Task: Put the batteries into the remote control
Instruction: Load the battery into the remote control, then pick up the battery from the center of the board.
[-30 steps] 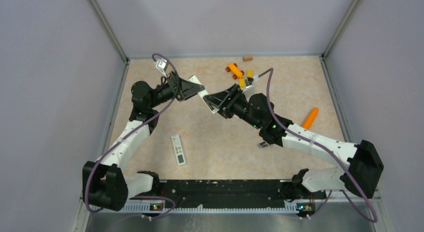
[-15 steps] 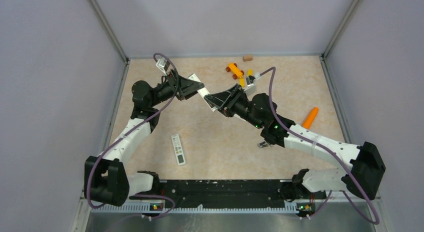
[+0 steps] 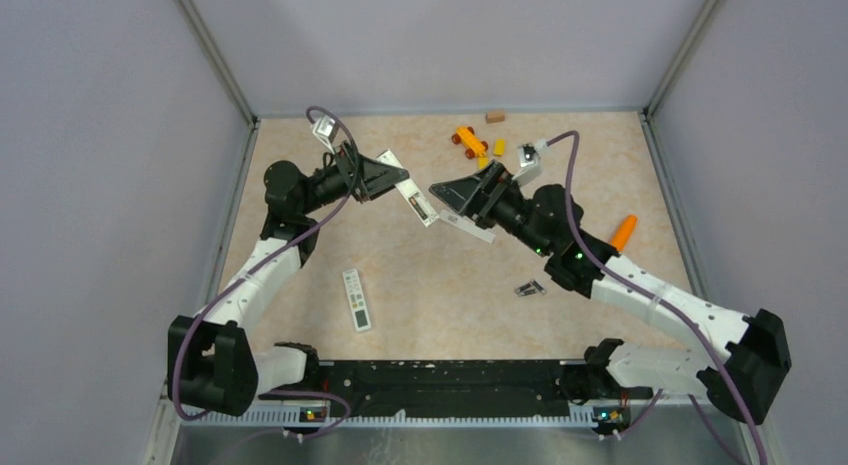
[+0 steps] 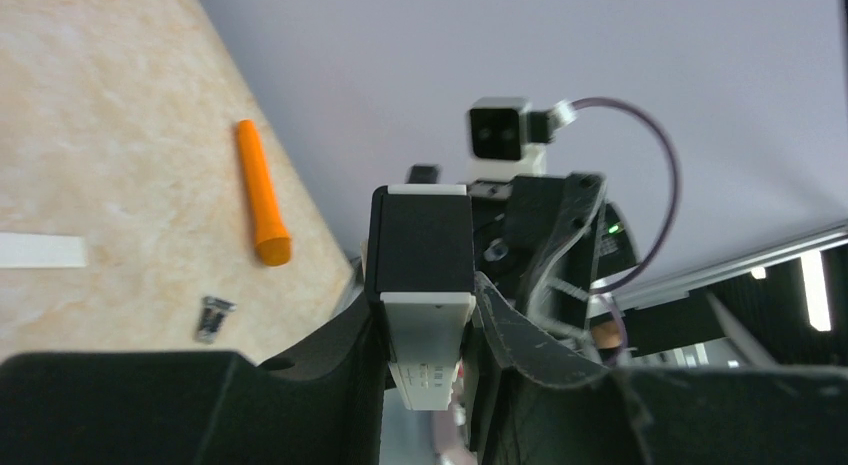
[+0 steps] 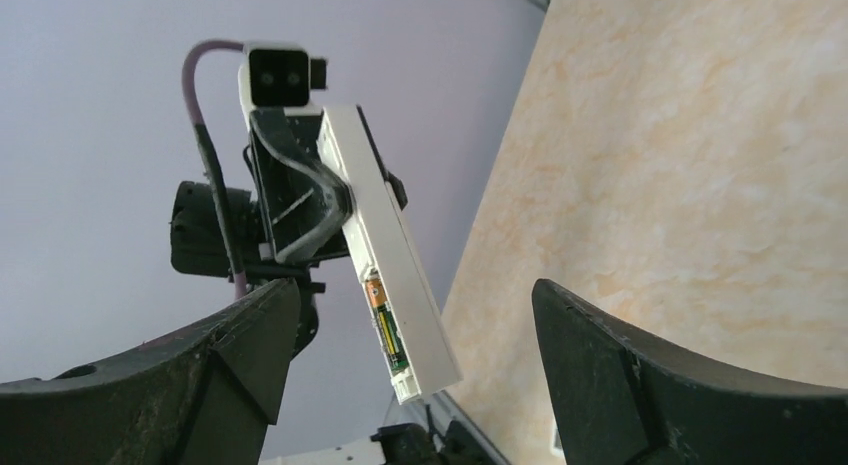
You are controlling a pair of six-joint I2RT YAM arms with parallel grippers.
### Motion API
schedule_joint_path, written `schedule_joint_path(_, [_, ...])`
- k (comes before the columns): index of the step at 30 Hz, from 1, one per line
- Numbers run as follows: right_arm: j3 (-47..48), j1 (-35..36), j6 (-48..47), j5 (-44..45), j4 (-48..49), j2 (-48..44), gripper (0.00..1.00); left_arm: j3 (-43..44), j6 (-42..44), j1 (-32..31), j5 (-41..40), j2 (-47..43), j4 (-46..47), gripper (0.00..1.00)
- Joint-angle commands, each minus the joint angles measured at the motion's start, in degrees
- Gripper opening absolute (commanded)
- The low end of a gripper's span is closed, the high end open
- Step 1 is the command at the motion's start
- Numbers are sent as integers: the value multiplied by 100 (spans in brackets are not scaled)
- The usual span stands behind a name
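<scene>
White remote control (image 3: 412, 197) tilted midair, compartment open, back cover (image 3: 475, 229), batteries (image 3: 530, 288) lying apart.

Beige table (image 3: 430, 285); batteries (image 3: 530, 288); small buttoned remote (image 3: 356, 300); orange stick (image 3: 622, 232); toy bricks (image 3: 470, 140).

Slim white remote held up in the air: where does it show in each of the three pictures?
Top external: the slim white bar-shaped remote juts from the left gripper, left of centre.
Left wrist: remote at bottom centre.
Right wrist: remote left of centre, tilted, compartment open.
Shared landmark: the left gripper clamping it.
</scene>
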Motion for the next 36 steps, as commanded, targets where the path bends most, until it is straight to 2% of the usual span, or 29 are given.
schedule_joint_path(1, [259, -442, -886, -158, -824, -630, 86, 51, 1557, 71, -270, -408, -890, 0])
schedule_joint_path(4, [657, -622, -1636, -89, -2064, -696, 82, 9, 2000, 97, -330, -465, -1166, 0])
schedule_joint_path(8, [1197, -694, -2465, 668, -4086, -404, 66, -135, 2139, 107, -263, -587, -1124, 0])
schedule_joint_path(11, [1225, -730, -2722, 1393, -5042, -152, 51, -207, 2274, 107, -249, -763, -1220, 0])
schedule_joint_path(13, [1093, -800, -2856, 1535, -5379, 2, 47, -210, 2472, 107, -339, -896, -1537, 0])
schedule_joint_path(18, [588, -886, -3113, 1742, -5630, 306, 46, -221, 2799, 107, -472, -1096, -2188, 0])
schedule_joint_path(22, [227, -1057, -3312, 1769, -5434, 567, 45, -295, 2835, 107, -427, -1182, -2213, 0])
schedule_joint_path(27, [96, -1487, -3353, 1884, -5589, 1069, 31, -273, 2821, 107, -397, -1190, -2292, 0])
schedule_joint_path(29, [56, -1571, -3418, 1851, -5680, 1121, 28, -312, 2787, 107, -377, -1160, -2280, 0])
schedule_joint_path(33, [-107, -1748, -3611, 1156, -5483, 1056, 33, -423, 2668, 107, -303, -1019, -2094, 0])
schedule_joint_path(36, [-149, -2024, -3547, 1109, -5612, 1317, 35, -434, 2552, 107, -222, -853, -1927, 0])
